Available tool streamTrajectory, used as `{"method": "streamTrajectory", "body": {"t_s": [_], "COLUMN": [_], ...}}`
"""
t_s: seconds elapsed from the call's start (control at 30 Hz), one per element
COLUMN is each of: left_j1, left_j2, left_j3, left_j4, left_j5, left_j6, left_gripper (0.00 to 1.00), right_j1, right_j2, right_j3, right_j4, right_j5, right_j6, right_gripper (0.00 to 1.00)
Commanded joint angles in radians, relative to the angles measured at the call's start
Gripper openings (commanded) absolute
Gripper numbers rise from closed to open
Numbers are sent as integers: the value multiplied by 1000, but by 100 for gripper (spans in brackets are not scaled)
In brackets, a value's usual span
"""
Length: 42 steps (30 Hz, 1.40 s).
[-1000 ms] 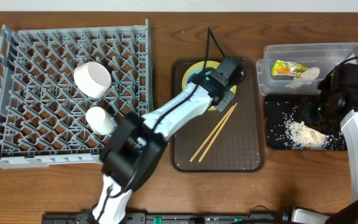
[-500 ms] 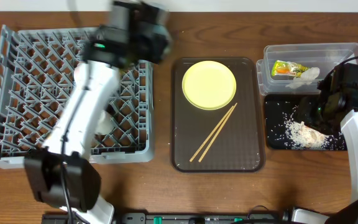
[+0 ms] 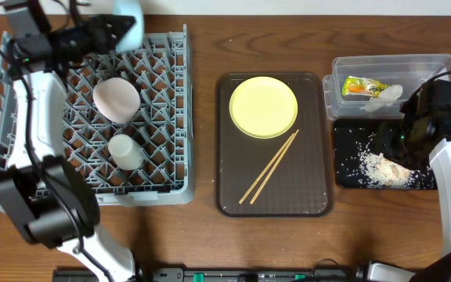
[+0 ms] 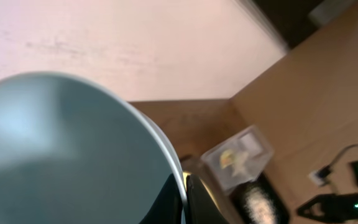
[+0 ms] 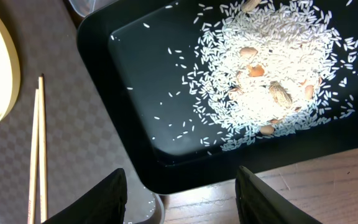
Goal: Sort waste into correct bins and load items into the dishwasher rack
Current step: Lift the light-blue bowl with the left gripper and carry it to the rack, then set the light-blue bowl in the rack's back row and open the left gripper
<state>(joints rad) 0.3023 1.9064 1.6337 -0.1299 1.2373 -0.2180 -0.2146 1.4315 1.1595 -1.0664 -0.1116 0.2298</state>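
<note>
Blue bowl (image 3: 131, 19), clamped only by its rim in the left gripper (image 3: 116, 33) at the table's far edge, could slip; the right gripper (image 5: 182, 208) stands apart.

Bright, even light casts soft shadows; the light blue bowl (image 4: 61, 149) in the left claw (image 4: 180, 202) is blurred, while rice (image 5: 272, 74) ahead of the right claw (image 5: 180, 205) is sharp.

No text, labels, brand names, numbers or signs can be read in any view. The green-and-orange snack wrapper (image 3: 357, 88) in the clear plastic tub (image 3: 433, 66) carries printing, but it is too small and blurred to read.
</note>
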Motion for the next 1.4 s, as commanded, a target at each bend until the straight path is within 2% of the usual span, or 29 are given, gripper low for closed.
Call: {"method": "streamTrajectory", "body": {"t_s": [0.0,0.1,0.23,1.07,1.37], "left_j1": [47,73,83,56,110], "left_j2": [97,162,222,339,358], "left_j3": [7,7,7,6,6], "left_j4": [139,281,357,322,310], "left_j5": [169,169,170,156,77], "left_j6": [-332,-481,-555,-542,-542], "left_gripper": [6,6,6,6,6], "right_j1": [-8,-8,-8,-8,-8], "right_j2": [-19,-19,-19,-19,-19], "right_j3": [5,5,5,5,5], "right_j4": [-3,-8,-7,-18,-30], "right_j5": [2,2,2,2,2], "right_j6": [-10,-10,-10,-10,-10], "right_gripper": [54,54,53,52,52]}}
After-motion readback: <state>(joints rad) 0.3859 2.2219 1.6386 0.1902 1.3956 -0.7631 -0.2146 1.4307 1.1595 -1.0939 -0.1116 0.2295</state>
